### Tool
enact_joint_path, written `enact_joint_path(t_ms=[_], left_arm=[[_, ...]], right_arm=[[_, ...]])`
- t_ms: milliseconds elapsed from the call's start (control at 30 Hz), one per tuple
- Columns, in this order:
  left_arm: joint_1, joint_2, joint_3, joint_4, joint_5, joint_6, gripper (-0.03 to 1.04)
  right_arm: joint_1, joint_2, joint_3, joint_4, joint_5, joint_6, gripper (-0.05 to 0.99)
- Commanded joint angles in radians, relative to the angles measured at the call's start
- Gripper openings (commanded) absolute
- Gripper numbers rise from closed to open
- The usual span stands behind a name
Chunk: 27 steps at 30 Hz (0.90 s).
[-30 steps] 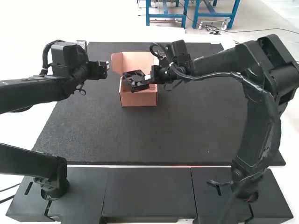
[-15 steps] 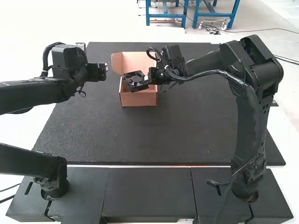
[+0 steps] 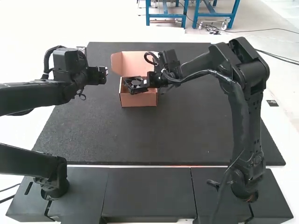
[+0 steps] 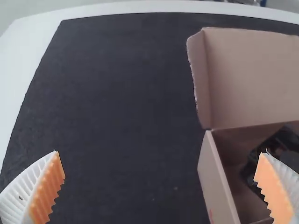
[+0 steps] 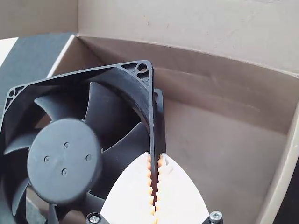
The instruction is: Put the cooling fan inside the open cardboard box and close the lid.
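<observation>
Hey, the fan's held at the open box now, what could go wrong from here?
The right pincer grips the cooling fan only by a thin frame edge, so it might twist or slip. The fan sits tilted over the cardboard box; a corner may catch a wall. The open left pincer hovers close beside the box and might nudge it.

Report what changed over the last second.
The right gripper, shut on the cooling fan, shifted slightly toward the left arm and came down, sinking the fan lower into the opening of the cardboard box. Nothing was let go. The left gripper stayed open beside the box; the box and its upright lid did not move.
</observation>
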Motion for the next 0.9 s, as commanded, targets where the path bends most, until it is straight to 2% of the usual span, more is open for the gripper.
enact_joint_path(t_ms=[0, 400, 867], left_arm=[[0.004, -0.035, -0.004, 0.004, 0.008, -0.011, 0.96], [0.006, -0.040, -0.026, 0.008, 0.025, -0.011, 0.96], [0.003, -0.040, -0.044, 0.013, 0.042, -0.011, 0.96]], right_arm=[[0.011, 0.012, 0.040, 0.021, 0.007, -0.016, -0.02], [-0.010, 0.069, 0.112, 0.021, 0.008, -0.016, -0.02], [-0.066, 0.097, 0.138, 0.012, 0.034, -0.038, -0.02]])
